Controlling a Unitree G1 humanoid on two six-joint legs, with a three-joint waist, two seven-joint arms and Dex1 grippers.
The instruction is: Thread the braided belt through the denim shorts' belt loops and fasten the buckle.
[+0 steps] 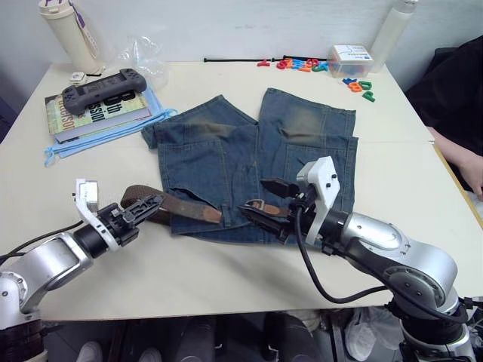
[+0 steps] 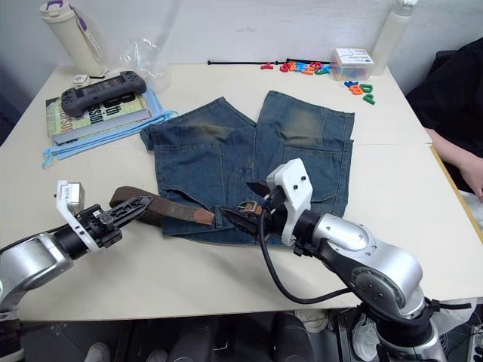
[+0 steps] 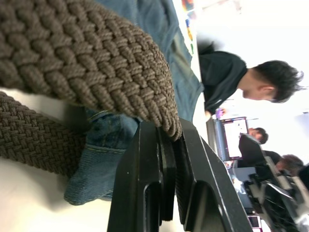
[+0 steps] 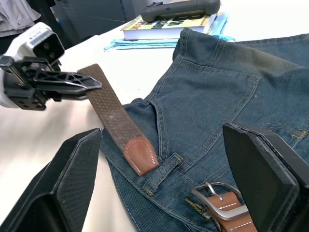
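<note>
The denim shorts lie flat on the table, waistband toward me. The braided belt lies at the waistband's left end, and its reddish leather tip rests beside a belt loop. My left gripper is shut on the belt's woven strap just left of the shorts. The buckle, on its tan tab, lies on the middle of the waistband. My right gripper hangs open just above it, with nothing between its fingers. The strap between tip and buckle is hidden.
A book with a game controller on it lies at the back left, next to a bottle. Coloured letters and a small box sit at the back right. A person sits at the right edge.
</note>
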